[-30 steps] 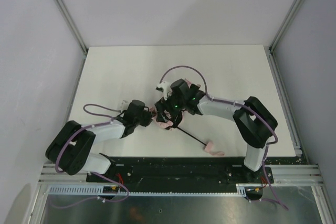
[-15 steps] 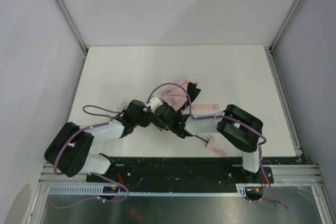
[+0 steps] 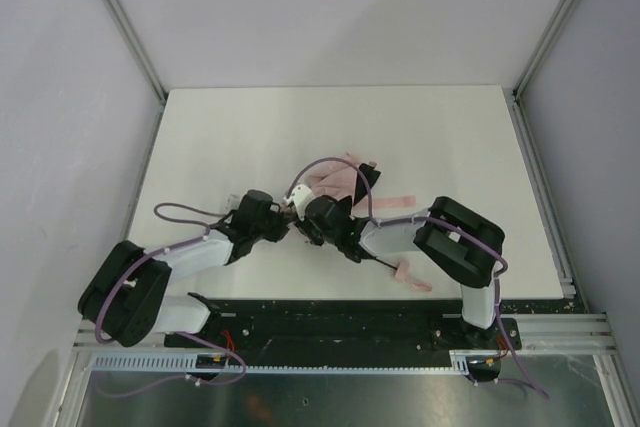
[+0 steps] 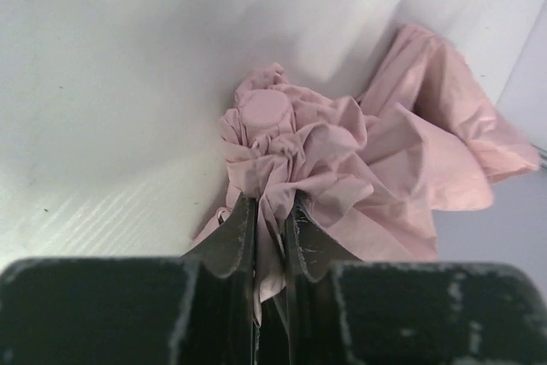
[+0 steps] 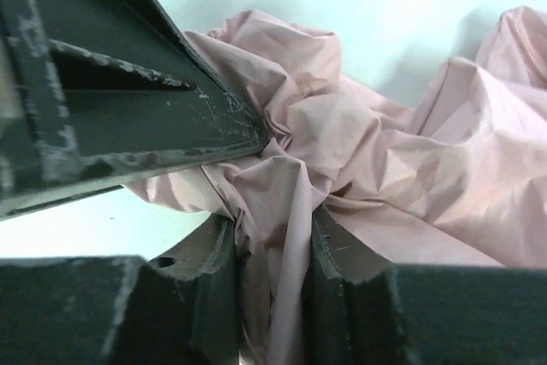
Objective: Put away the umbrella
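The umbrella (image 3: pixel 338 179) lies crumpled at the table's middle, with pale pink fabric, a thin black shaft (image 3: pixel 378 262) and a small pink handle (image 3: pixel 408 278) pointing toward the right arm's base. My left gripper (image 3: pixel 287 228) is shut on a gathered fold of fabric (image 4: pixel 272 211) just below the round pink top cap (image 4: pixel 265 113). Right next to it, my right gripper (image 3: pixel 306 230) is shut on another fold (image 5: pixel 275 237), fabric touching both jaws. The left gripper's dark fingers (image 5: pixel 145 117) show in the right wrist view, close above that fold.
The white table (image 3: pixel 220 137) has grey walls on three sides and aluminium posts (image 3: pixel 545 42) at the back corners. A black base rail (image 3: pixel 330 322) runs along the near edge. Purple cables loop over both arms.
My right arm has come down onto the pink canopy beside the left gripper. Its jaws went from wide open to shut on a fold. The left gripper kept its hold.
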